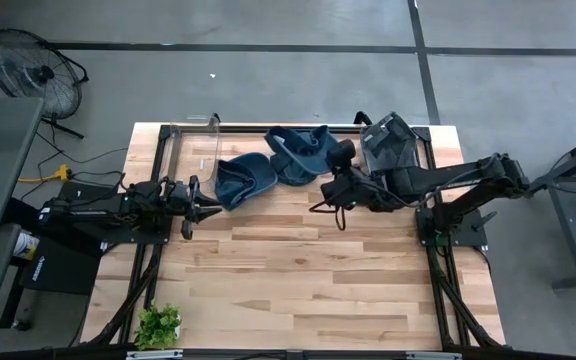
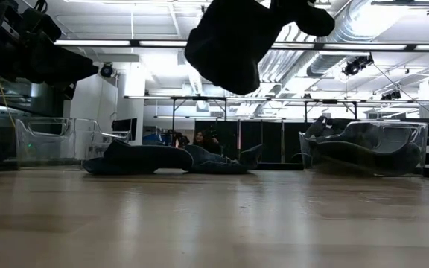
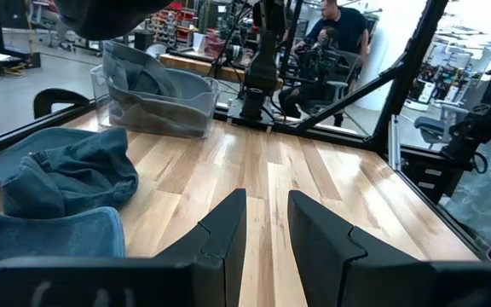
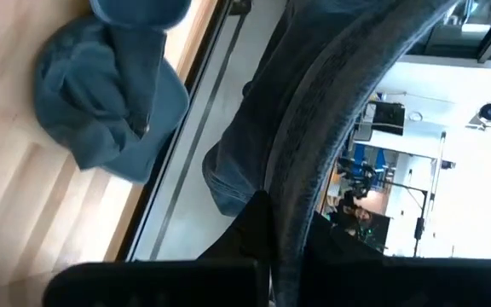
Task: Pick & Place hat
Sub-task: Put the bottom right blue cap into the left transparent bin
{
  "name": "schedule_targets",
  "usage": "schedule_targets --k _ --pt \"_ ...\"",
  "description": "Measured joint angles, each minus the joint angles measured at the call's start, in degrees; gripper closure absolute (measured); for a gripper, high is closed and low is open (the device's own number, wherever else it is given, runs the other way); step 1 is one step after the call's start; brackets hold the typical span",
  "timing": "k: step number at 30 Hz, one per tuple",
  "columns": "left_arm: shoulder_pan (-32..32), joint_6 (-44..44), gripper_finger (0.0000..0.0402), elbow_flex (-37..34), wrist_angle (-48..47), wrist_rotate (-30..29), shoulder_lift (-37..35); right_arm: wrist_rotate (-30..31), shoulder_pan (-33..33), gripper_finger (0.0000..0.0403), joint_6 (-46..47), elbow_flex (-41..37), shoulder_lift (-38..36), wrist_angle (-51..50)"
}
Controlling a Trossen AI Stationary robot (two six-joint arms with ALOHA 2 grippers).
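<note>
The right gripper (image 1: 340,160) holds 1 hat (image 4: 331,111) pinched, lifted beside the bin (image 1: 393,140). Placing seemingly remains; 2 hats (image 1: 243,180) lie near that bin. The left gripper (image 1: 196,200) waits narrowly open, far from it.

No text, label, brand, number or sign could be read in any of the views. Nothing legible showed on the counter, the hats, the clear bins, the arms or the fan, and the gear in the room beyond was too far off or too blurred to make out any lettering.
</note>
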Motion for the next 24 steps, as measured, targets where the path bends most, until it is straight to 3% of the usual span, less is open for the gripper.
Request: schedule_targets --k 14,24 --pt "0.0 0.02 0.0314 -0.02 1.94 -14.45 0.02 3.52 0.0 0.0397 2.29 0.0 0.0 -2.88" --pt "0.0 -3.84 0.0314 -0.02 1.65 -11.88 0.01 3.28 0.0 0.0397 0.9 0.0 0.0 -3.76"
